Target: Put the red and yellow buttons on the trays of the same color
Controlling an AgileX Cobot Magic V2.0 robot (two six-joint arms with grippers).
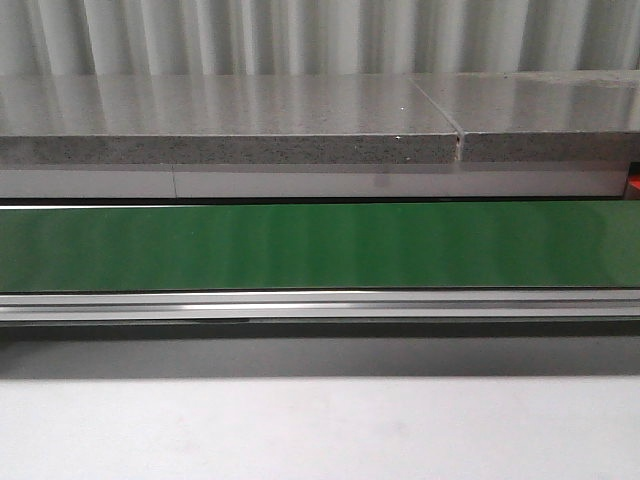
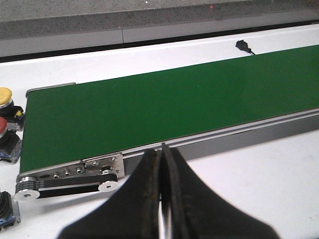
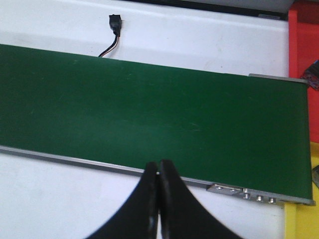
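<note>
Clearly left gripper [image 2: 162, 164] nearer: yellow button [image 2: 5, 95] and red button [image 2: 2, 124] just off belt [image 2: 164, 104] end. Both grippers' jaws together, empty; right gripper [image 3: 158, 177] near red tray [image 3: 303, 40].

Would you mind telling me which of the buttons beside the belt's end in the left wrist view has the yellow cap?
It is the yellow button, the one farthest from the camera at the belt's end. The red button sits just nearer; a third dark unit is nearest.

A yellow button [image 2: 5, 95] and a red button [image 2: 2, 124] sit upright beside the belt end.
</note>
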